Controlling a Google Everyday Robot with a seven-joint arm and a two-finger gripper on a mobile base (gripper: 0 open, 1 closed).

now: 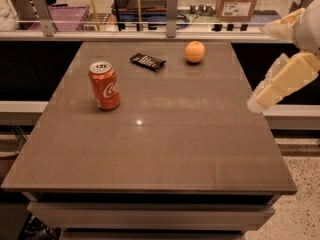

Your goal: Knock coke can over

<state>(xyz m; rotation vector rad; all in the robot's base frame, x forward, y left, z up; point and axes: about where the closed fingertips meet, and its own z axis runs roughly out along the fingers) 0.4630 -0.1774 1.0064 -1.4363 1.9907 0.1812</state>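
Red-orange aluminium coke can point(104, 85) stands upright on the grey-brown table point(200, 149) — the cream gripper point(282, 81) waits off its right edge, fully open. The approach is in hand; next, a reach across and a sideways shove.

Coke can point(104, 86) left, hand point(256, 104) far right

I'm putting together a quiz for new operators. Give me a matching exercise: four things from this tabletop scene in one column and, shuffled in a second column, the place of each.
Things
1. red-orange aluminium coke can
2. flat black ribbed packet
3. round orange fruit
4. cream-coloured gripper

Places
A. by the right edge of the brown table
B. near the far edge, right of the packet
C. standing upright on the left part
D. lying flat near the far edge, between can and fruit

Pairs: 1-C, 2-D, 3-B, 4-A
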